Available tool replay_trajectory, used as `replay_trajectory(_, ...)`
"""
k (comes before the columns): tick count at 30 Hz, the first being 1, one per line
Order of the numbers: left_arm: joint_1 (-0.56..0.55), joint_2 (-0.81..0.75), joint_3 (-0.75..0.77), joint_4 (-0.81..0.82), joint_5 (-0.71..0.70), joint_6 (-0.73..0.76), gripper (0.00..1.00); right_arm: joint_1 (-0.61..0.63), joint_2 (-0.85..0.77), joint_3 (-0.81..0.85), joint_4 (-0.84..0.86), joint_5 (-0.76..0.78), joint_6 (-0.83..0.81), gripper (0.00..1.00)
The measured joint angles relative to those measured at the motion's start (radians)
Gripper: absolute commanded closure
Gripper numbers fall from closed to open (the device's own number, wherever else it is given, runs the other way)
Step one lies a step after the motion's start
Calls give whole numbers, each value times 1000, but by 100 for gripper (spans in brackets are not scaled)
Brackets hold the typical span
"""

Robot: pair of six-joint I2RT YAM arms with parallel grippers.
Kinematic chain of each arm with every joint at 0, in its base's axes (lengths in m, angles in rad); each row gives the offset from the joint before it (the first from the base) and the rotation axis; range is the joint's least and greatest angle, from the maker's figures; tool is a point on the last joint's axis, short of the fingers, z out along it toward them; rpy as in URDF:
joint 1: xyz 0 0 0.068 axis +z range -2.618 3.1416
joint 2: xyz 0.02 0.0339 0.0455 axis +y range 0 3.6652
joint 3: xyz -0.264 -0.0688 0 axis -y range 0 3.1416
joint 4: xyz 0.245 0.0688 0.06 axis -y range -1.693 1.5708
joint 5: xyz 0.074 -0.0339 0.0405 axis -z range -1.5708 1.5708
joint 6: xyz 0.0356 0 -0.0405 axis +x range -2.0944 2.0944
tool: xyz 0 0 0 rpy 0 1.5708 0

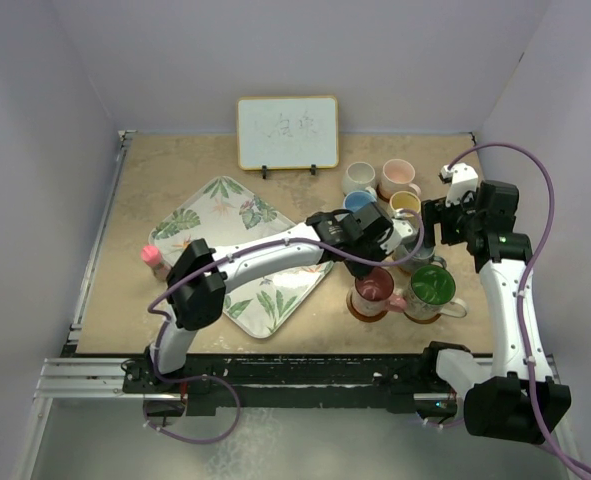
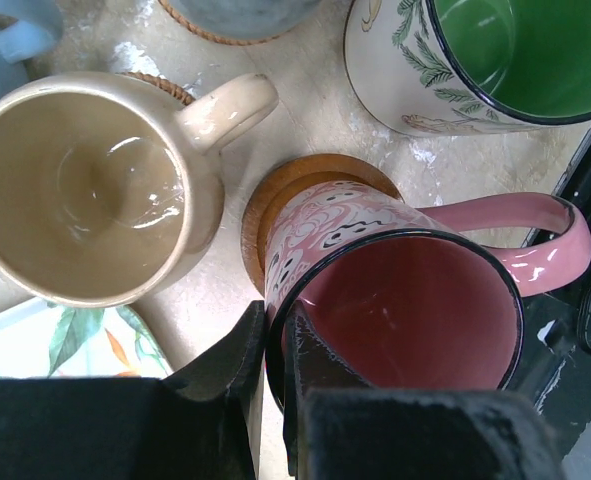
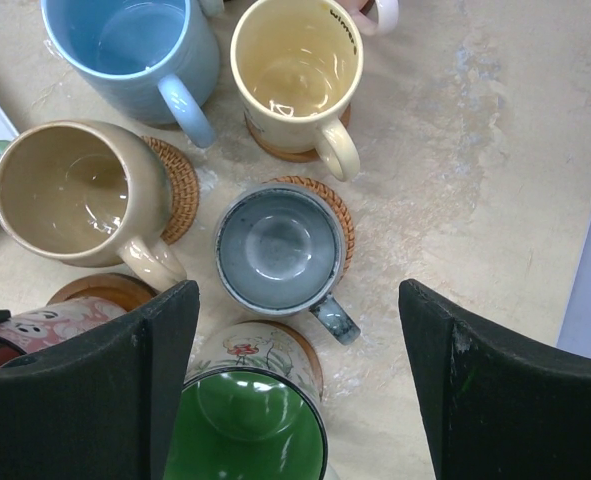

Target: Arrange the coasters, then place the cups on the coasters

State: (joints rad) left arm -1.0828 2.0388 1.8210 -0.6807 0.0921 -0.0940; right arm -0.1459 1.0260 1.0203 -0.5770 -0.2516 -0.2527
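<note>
Beige table (image 1: 135,300) with a whiteboard (image 1: 287,131) behind and a leaf-patterned tray (image 1: 205,215) at left. The left gripper (image 2: 275,340) is clamped on the rim of the upright pink mug (image 2: 395,300), which stands on a wooden coaster (image 2: 295,180), its handle toward the green mug (image 1: 432,285). The right wrist view shows the grey-blue mug (image 3: 275,245) on a woven coaster (image 3: 335,205) below the wide-open, empty right gripper (image 3: 295,300); the top view largely hides it behind the left arm.

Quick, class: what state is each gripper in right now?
Left gripper: shut on the pink cup, at its rim.
Right gripper: open, holding nothing.
</note>
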Motion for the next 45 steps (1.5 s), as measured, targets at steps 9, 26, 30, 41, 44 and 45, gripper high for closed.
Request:
replay_trajectory(9, -7, 27, 10, -18, -2, 0, 97, 0, -1, -6, -1, 0, 0, 17)
replay_trajectory(26, -7, 44, 34, -29, -2, 0, 93, -1, -1, -10, 0, 0, 0, 17)
replay_trajectory(30, -7, 45, 35, -28, 2, 0, 89, -3, -1, -11, 0, 0, 0, 17)
replay_trajectory(41, -7, 45, 56, -21, 18, 0, 78, -6, -1, -11, 0, 0, 0, 17)
replay_trajectory(44, -7, 45, 58, -20, 26, 0, 76, -6, -1, -11, -1, 0, 0, 17)
replay_trajectory(45, -7, 45, 58, -20, 27, 0, 75, -6, -1, -11, -1, 0, 0, 17)
